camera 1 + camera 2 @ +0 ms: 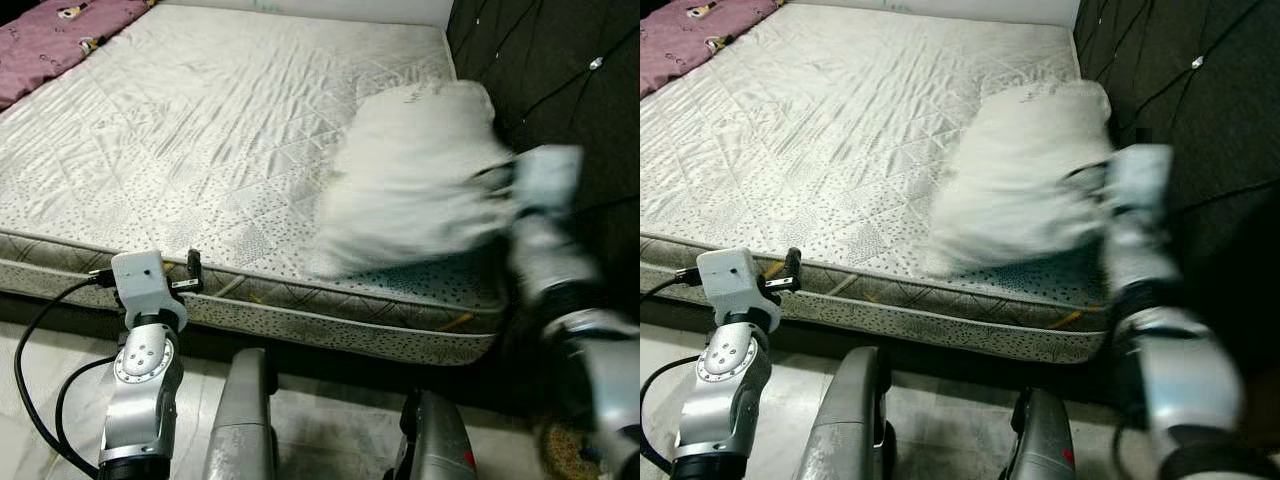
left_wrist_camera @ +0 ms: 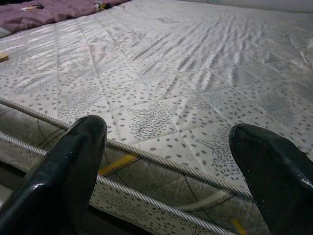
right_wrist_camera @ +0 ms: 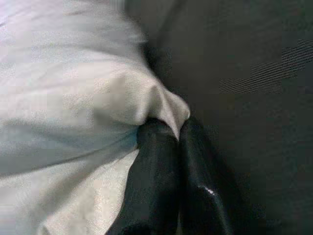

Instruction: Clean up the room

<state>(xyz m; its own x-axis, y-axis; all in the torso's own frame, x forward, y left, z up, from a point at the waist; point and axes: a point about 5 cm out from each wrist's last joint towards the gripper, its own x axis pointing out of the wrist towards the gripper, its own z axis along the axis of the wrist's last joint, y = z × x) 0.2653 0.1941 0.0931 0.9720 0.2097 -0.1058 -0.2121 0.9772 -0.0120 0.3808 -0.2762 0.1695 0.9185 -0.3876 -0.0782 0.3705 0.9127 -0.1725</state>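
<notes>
Right tool pinches pillow corner at the headboard side of the bed

Eye views: the white pillow [image 1: 415, 180] lies blurred over the bare mattress [image 1: 200, 130], its long axis running along the black headboard [image 1: 560, 80]; the right arm is nearer. Left wrist view: left tool [image 2: 168, 171] spread, just off the mattress edge. Right wrist view: right tool [image 3: 176, 142] pressed together on the pillow's corner fabric, beside the dark headboard

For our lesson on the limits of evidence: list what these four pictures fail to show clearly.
- Pillow: blurred in both eye views.
- Right pincer: shut on a pillow corner; what lies beneath is hidden.
- Purple blanket: cut off by the picture's edge; its small prints are unreadable.
- Mattress: left side cut off.
</notes>
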